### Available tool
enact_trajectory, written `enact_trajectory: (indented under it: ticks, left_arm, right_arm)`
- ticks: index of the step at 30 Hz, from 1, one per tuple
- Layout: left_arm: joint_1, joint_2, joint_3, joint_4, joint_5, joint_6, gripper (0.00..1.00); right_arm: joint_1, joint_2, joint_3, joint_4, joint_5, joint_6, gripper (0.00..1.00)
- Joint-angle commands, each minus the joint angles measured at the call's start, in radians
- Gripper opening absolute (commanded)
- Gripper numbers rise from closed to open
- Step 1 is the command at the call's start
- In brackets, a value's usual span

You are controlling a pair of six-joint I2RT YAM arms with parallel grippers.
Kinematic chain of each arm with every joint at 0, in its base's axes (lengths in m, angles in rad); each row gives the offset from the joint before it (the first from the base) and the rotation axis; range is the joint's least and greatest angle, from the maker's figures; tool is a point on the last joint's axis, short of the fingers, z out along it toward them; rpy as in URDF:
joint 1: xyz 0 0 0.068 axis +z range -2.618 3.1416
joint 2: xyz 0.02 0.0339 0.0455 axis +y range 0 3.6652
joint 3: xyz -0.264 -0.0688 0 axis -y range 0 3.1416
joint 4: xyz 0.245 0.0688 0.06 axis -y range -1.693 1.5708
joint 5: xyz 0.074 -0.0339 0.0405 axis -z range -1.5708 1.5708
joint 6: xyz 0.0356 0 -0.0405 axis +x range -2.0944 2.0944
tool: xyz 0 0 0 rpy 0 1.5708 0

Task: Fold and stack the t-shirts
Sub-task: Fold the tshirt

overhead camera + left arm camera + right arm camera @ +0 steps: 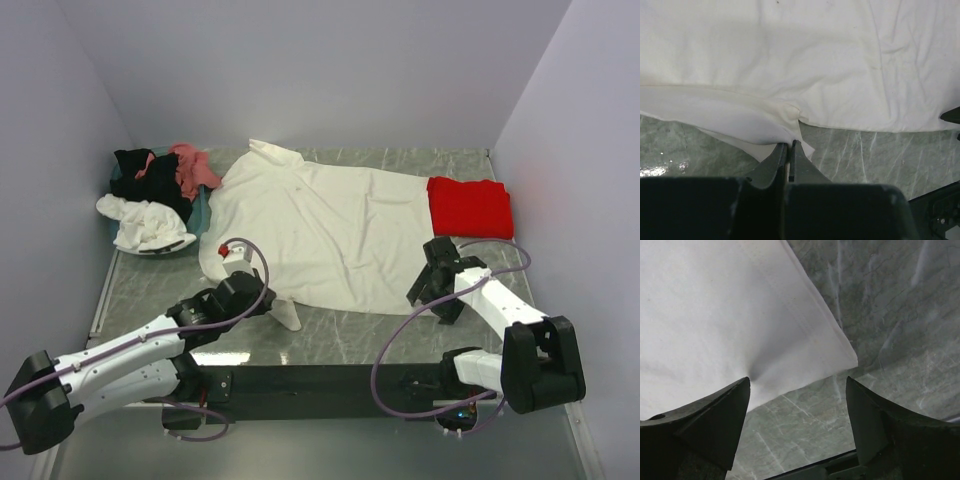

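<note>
A large cream t-shirt (330,225) lies spread flat across the middle of the table. A bright red t-shirt (470,207) lies folded at the back right, next to the cream one's edge. My left gripper (268,300) is shut on the cream shirt's near-left sleeve; in the left wrist view the jaws (790,145) pinch a fold of the white cloth (790,60). My right gripper (432,293) stands open at the shirt's near-right corner. In the right wrist view one fingertip (742,387) presses on the cloth (715,315) and the other hangs over bare table; the gap (797,382) holds nothing.
At the back left a teal basket (200,212) holds a heap of black (140,175), pink (190,165) and white (145,225) t-shirts. Walls close in the table on the left, back and right. Grey marble tabletop (350,335) shows along the near edge.
</note>
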Motion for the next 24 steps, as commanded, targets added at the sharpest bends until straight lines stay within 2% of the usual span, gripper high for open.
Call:
enact_trajectory:
  ticks: [1,4,7,10,11,13,14,15,24]
  left_arm:
    - [0.009,-0.035,-0.004,0.006,-0.001,0.025,0.01]
    - [0.009,-0.049,-0.006,-0.009,-0.007,0.022,0.01]
    - [0.01,-0.058,-0.013,-0.009,0.001,0.016,0.01]
    - [0.012,-0.067,-0.019,-0.009,0.013,0.006,0.01]
    - [0.012,-0.073,-0.021,-0.011,0.015,0.003,0.01]
    - [0.012,-0.081,-0.025,-0.012,0.012,-0.003,0.01]
    - [0.012,-0.09,-0.025,-0.021,0.01,-0.003,0.01]
    - [0.012,-0.095,-0.025,-0.028,0.006,-0.004,0.01]
    - [0.012,-0.195,-0.022,-0.104,0.025,-0.004,0.01]
  right_arm:
    - [-0.008,-0.017,-0.011,0.0,0.046,0.047,0.83]
    - [-0.008,0.009,-0.022,0.026,0.043,0.048,0.79]
    - [-0.008,0.025,-0.031,0.045,0.044,0.05,0.65]
    - [-0.008,0.025,-0.038,0.05,0.046,0.042,0.47]
    - [-0.007,0.02,-0.04,0.05,0.046,0.041,0.35]
    - [-0.007,0.009,-0.049,0.051,0.057,0.041,0.23]
    - [-0.007,0.008,-0.054,0.054,0.052,0.039,0.09]
    - [-0.007,0.006,-0.052,0.056,0.043,0.038,0.01]
    - [0.012,-0.026,-0.02,-0.01,0.026,0.03,0.0]
